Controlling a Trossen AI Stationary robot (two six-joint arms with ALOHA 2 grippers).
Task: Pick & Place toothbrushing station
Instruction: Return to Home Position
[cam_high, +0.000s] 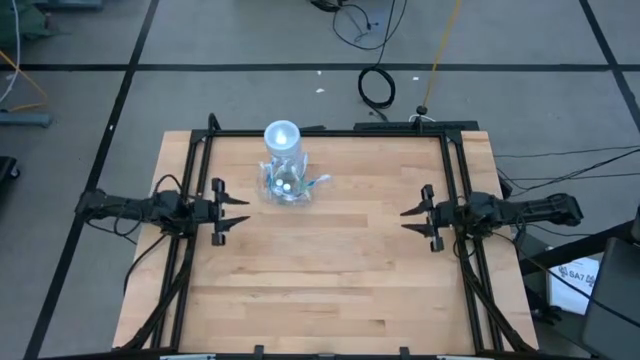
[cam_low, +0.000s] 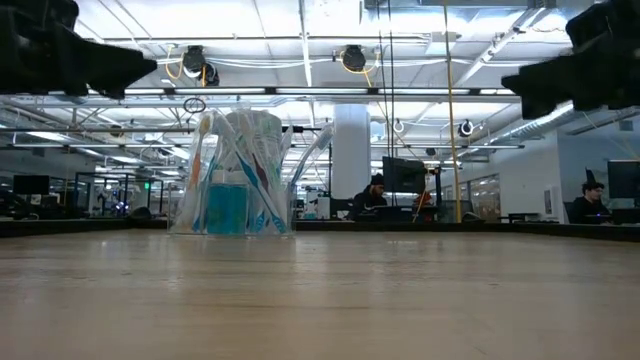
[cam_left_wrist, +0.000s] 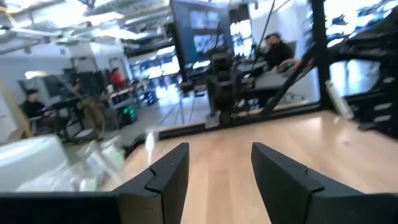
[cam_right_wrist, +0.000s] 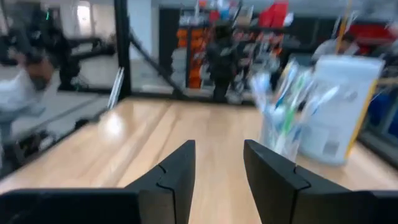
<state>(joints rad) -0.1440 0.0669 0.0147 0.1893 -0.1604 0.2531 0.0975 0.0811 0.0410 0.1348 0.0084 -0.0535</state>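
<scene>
The toothbrushing station is standing upright on the desk, toward the far edge and left of the middle. Its long axis is running straight up, a tall clear cylinder ending in a pale round top; the low tray part seems to be sitting on the near side of it; toothbrushes are leaning out of it at slants.

The left end effector is hovering at the left side of the desk, pointing inward across the boards; its fingers are spread apart and holding nothing. The station is lying ahead of it and off toward the far edge, near but not touching; this is plainly the nearer arm.

The right end effector is hovering at the right side, facing inward too; its fingers are likewise parted and gripping nothing. From here the station is lying well apart, across the desk and toward the far edge; the right wrist view is catching it off to one side of the open fingers rather than between them.

Judging by this, the loading looks done and both arms are settling at their rest places; the station is standing outside the line between the two end effectors, so neither should be brushing it.
</scene>
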